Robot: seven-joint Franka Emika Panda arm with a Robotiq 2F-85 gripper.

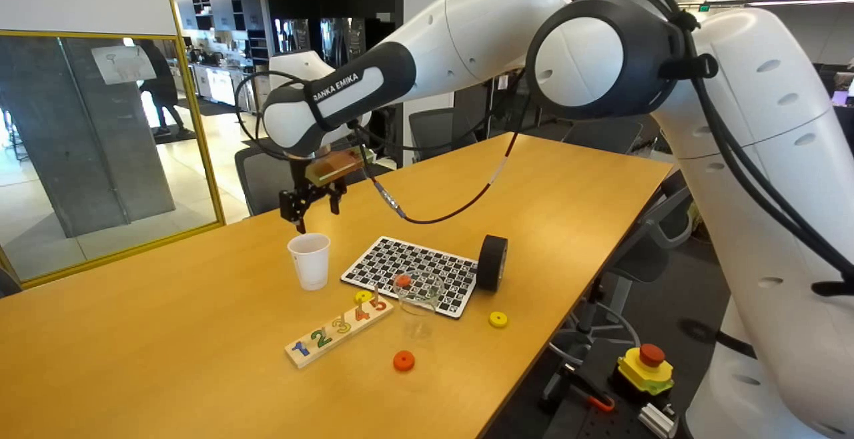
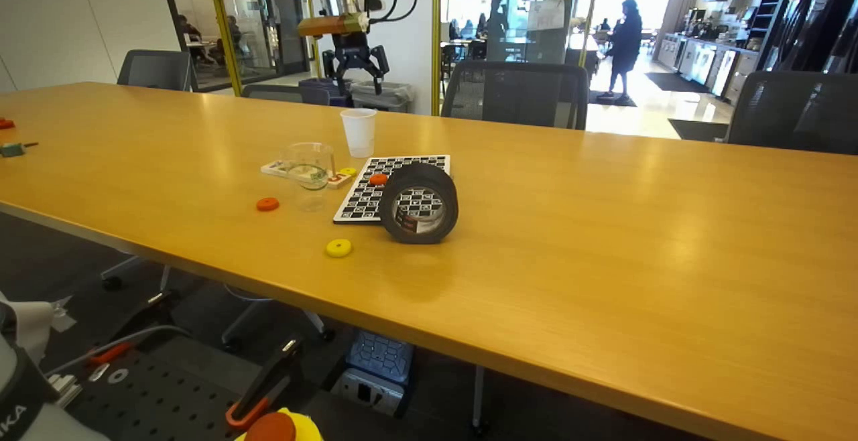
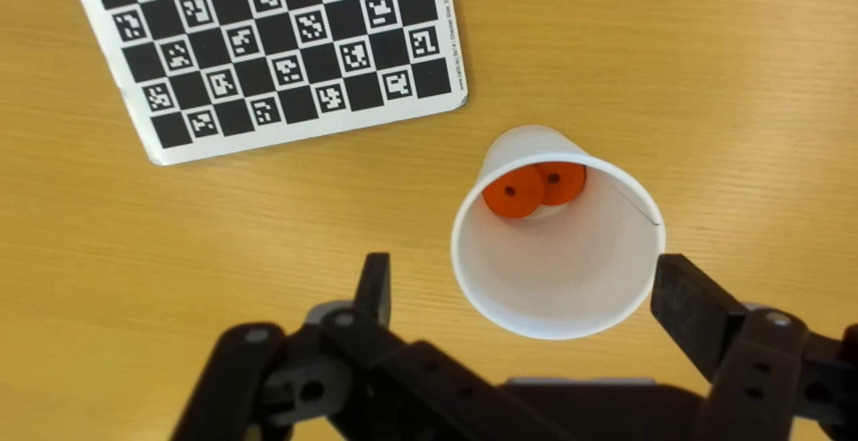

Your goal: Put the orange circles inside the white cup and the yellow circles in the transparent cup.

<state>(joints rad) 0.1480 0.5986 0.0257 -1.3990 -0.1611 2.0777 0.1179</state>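
Observation:
In the wrist view two orange circles [image 3: 513, 194] lie at the bottom of the white cup [image 3: 560, 273], partly overlapping. The white cup [image 1: 311, 263] stands upright on the table. Above it hangs my gripper [image 1: 318, 219], fingers [image 3: 374, 287] wide apart and holding nothing. Another orange circle [image 1: 403, 360] lies on the table, and one more orange circle [image 2: 379, 179] rests on the checkered board. One yellow circle [image 2: 339, 248] is near the table's edge; a second yellow circle [image 1: 363, 297] touches or sits close by the number board. The transparent cup [image 2: 310, 159] stands upright with nothing visibly inside.
A wooden number board with pegs [image 1: 339, 332] lies beside the transparent cup. The checkered board [image 1: 413, 259] lies flat, with a black tape roll [image 1: 492, 263] upright at its end. A green object [image 2: 12, 150] and a red one [image 2: 5, 123] show at the table's far left.

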